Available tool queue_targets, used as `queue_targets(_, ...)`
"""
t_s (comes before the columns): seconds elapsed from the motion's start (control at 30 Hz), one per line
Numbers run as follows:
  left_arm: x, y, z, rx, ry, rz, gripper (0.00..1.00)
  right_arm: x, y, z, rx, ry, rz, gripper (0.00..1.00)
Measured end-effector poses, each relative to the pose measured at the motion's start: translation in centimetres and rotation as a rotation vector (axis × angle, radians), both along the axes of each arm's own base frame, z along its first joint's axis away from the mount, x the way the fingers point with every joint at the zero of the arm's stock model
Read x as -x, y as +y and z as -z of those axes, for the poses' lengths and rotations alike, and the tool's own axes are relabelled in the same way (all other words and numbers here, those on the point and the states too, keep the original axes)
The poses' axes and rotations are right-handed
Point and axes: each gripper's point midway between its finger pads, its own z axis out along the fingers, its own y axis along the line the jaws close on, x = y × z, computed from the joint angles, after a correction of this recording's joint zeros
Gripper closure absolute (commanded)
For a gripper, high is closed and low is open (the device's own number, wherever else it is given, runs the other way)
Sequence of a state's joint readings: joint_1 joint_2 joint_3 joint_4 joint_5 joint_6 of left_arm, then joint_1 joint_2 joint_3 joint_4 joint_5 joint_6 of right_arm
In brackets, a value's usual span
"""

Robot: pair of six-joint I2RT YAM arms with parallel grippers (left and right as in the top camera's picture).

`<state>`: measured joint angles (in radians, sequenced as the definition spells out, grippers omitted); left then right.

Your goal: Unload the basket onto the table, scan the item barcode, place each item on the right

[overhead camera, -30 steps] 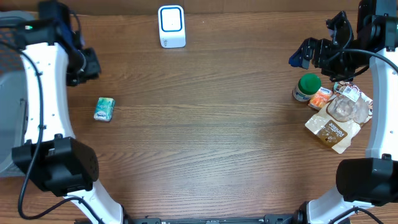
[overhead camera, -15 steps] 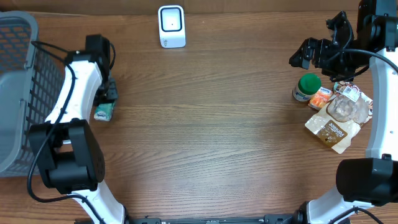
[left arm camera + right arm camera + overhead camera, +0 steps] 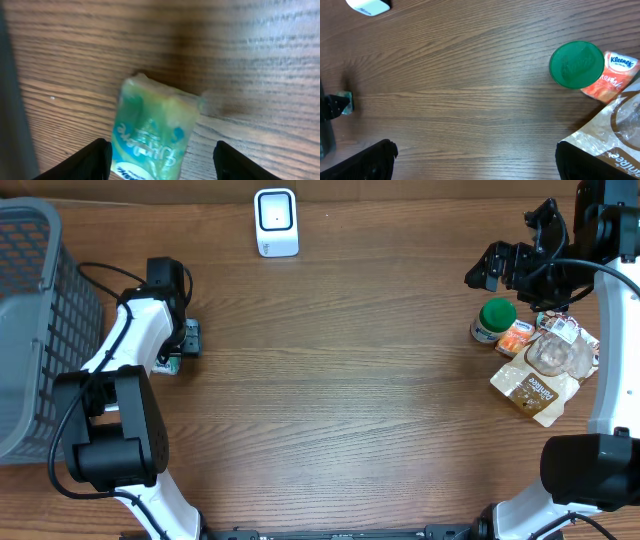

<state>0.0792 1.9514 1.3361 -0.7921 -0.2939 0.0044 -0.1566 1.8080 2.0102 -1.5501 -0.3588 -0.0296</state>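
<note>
At the left side of the table, just beside the grey mesh basket, I see the tissue pack lying flat on the wood, partly covered by the left gripper from overhead. On my left wrist feed the tissue pack is a small soft packet in glossy green and teal wrap, with white script lettering across its face and a blue patch at its lower edge; the picture is too blurred for me to read the print, and I can find no barcode on the side facing up. The left gripper hangs low over it with its fingers spread apart, one on each side of the packet, with bare wood showing between the right finger and the wrap.

The white scanner stands at the far edge, well apart from the pack. My right gripper hovers with its jaws wide and empty near the green-lidded jar, orange Kleenex pack and brown bag.
</note>
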Motion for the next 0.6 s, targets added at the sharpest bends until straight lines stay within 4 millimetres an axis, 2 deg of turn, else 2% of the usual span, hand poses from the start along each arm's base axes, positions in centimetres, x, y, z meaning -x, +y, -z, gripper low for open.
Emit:
queue_targets(0.33,1.0,-0.6,1.4,0.035,0.022,0.008,0.41,0.1,0.0,0.0,0.000,0.003,0.000,0.00)
queue_targets(0.6,0.6,-3.6,1.9,0.204,0.002,0.036,0.46,0.1,0.0,0.0,0.000,0.003,0.000,0.00)
